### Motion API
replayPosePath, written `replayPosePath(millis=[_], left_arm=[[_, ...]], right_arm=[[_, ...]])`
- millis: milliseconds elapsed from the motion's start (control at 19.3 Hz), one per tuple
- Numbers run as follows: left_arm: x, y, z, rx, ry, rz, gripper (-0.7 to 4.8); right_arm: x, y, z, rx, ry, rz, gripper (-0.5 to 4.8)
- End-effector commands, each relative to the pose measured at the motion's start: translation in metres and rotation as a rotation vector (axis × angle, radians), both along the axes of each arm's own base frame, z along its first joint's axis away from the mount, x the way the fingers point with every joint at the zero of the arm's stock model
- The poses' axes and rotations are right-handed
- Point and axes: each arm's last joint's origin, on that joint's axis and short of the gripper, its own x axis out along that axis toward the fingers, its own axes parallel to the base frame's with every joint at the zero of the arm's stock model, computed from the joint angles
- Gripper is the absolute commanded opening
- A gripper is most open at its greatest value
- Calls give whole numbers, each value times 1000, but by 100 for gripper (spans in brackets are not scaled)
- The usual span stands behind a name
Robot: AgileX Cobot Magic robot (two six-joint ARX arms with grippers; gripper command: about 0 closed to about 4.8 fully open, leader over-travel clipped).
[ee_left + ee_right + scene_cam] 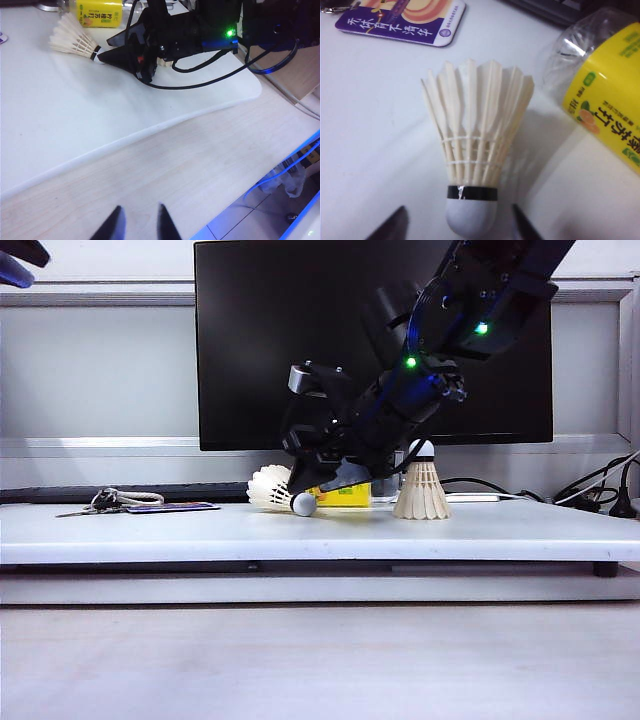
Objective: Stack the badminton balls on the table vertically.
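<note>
- Your right gripper (457, 227) has jaws spread either side of the fallen shuttlecock (472, 165) on the table (200, 535); the other shuttlecock (421, 488) stands upright nearby.
- It looks featherlight with fragile feathers: pinch the cork (469, 216), not the skirt.
- Your left gripper (138, 227), jaws slightly apart and empty, hangs clear of the table.

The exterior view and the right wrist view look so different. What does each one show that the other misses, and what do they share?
Only the exterior view shows the upright shuttlecock standing on its skirt, the black monitor, the keys and the right arm coming down from above. Only the right wrist view shows the right gripper with open jaws either side of the cork tip, without touching it. Both show the lying shuttlecock, the yellow-labelled bottle, the purple card and the white table. The left gripper appears only in part, at the exterior view's top-left corner.
</note>
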Motion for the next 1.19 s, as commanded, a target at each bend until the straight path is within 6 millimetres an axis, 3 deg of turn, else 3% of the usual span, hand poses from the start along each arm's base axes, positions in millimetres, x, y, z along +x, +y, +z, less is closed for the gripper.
replayPosePath(millis=[52, 1194], left_arm=[[0, 0, 2, -3, -13, -2, 96], [0, 0, 2, -4, -13, -2, 96]], right_arm=[[-1, 2, 4, -15, -37, 14, 261], [0, 8, -5, -49, -64, -4, 260]])
